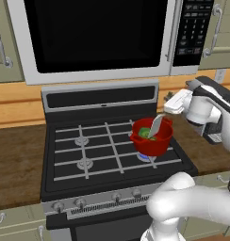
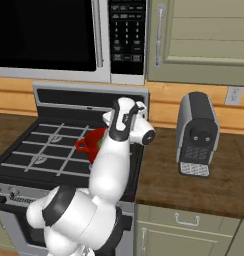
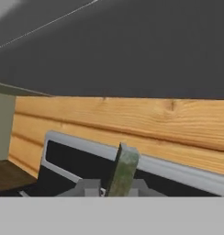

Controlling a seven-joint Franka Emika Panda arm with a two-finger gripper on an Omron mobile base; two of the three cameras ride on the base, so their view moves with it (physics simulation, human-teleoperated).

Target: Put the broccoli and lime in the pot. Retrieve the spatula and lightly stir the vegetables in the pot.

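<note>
Stove (image 1: 65, 155): spatula (image 1: 156, 125) tilted, blade prob. in pot (image 1: 154, 146).

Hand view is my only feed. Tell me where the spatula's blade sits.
Observer: The spatula has its pale blade down inside the red pot; its handle slants up to the gripper.
Operator: Report where the pot stands.
Observer: On the right side of the stove, toward the front.
Operator: Confirm the contents.
Observer: The vegetables show as green pieces inside the pot, beside the blade; I cannot tell broccoli from lime.
</note>
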